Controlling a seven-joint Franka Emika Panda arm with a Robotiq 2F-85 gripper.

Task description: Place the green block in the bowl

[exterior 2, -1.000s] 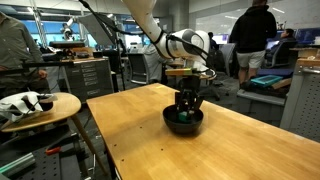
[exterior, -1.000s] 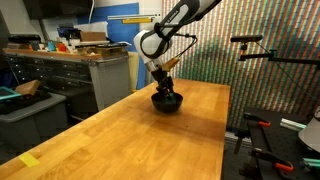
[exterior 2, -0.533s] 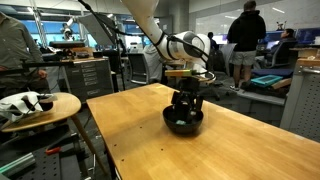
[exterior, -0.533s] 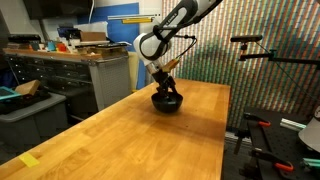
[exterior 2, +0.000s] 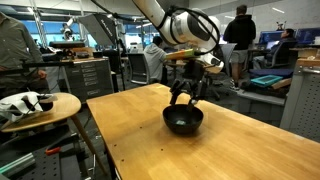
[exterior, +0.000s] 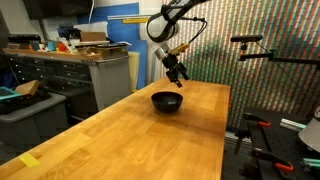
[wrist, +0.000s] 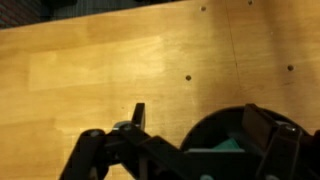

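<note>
Exterior, gripper: your gripper point(exterior: 177, 73) hangs above the black bowl point(exterior: 167, 101), clear of its rim; the bowl sits toward the far end of the wooden tabletop point(exterior: 130, 140).
Exterior, fingers: you have the fingers point(exterior 2: 177, 96) spread wide, with nothing between them.
Wrist, block: the green block point(wrist: 218, 150) lies inside the bowl point(wrist: 212, 130), low and right in the picture.

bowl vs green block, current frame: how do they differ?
The bowl is black and round; the green block is green. The bowl is far larger than the block. The bowl sits on the table; the block lies inside it. The open gripper touches neither.
</note>
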